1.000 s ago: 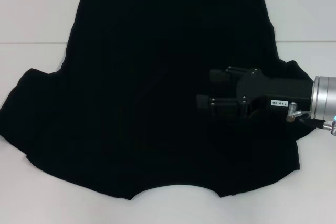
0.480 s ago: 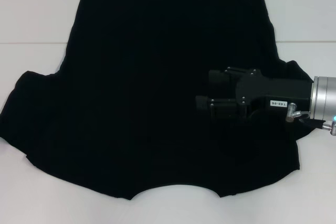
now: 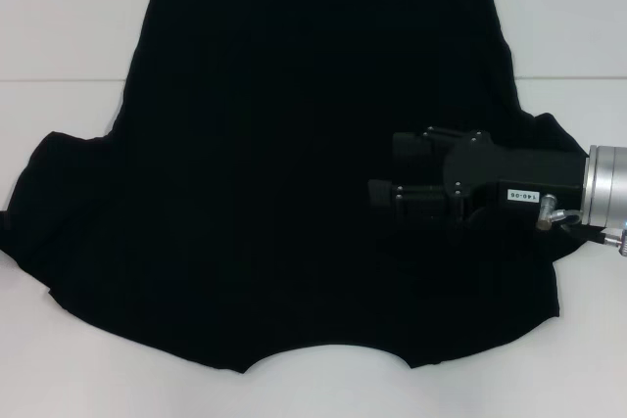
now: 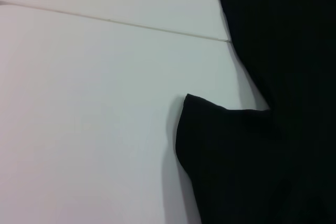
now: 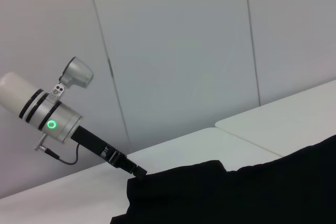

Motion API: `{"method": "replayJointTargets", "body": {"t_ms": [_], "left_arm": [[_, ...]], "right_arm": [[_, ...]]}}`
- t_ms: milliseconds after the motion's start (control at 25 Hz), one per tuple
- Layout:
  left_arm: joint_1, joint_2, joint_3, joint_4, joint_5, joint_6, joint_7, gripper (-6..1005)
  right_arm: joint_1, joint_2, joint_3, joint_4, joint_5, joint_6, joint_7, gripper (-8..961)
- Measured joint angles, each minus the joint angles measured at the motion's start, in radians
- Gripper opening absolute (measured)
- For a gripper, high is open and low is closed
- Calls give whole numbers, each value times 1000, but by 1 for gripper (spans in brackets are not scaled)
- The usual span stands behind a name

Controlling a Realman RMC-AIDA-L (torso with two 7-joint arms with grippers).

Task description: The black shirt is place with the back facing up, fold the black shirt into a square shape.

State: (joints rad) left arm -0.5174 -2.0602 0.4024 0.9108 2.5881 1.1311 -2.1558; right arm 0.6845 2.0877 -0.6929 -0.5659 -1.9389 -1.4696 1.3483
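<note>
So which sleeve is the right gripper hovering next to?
The sleeve on the robot's right of the black shirt; the right gripper sits over the cloth beside it, while the opposite sleeve lies far off.

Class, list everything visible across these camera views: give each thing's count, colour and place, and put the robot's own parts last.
black shirt: one, matte black, spread flat across the table, neckline at the near edge.
table: one, white, under the shirt, with a thin seam line running across it.
wall panels: pale grey, behind the table, seen from the right wrist.
right end effector: one, black, over the shirt's right side.
left end effector: one, black, at the shirt's left sleeve edge.
</note>
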Motion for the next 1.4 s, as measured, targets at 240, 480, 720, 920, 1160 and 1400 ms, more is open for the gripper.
{"method": "replayJointTargets", "body": {"t_ms": [240, 480, 720, 920, 1160, 1400], "left_arm": [[-1, 0, 1, -1, -2, 2, 2, 3], [-14, 0, 3, -6, -29, 1, 5, 3], [-65, -1, 40, -11, -106, 3, 21, 3], [-80, -18, 120, -16, -173, 15, 39, 3], [-81, -49, 182, -24, -255, 67, 104, 4], [-79, -64, 197, -82, -297, 79, 173, 3]], "right_arm": [[0, 0, 1, 0, 0, 0, 0, 896], [0, 0, 1, 0, 0, 0, 0, 896], [0, 1, 0, 0, 0, 0, -1, 897], [-3, 2, -1, 0, 0, 0, -1, 897], [-11, 2, 0, 0, 0, -6, -2, 897], [-15, 2, 1, 0, 0, -10, -2, 897]]}}
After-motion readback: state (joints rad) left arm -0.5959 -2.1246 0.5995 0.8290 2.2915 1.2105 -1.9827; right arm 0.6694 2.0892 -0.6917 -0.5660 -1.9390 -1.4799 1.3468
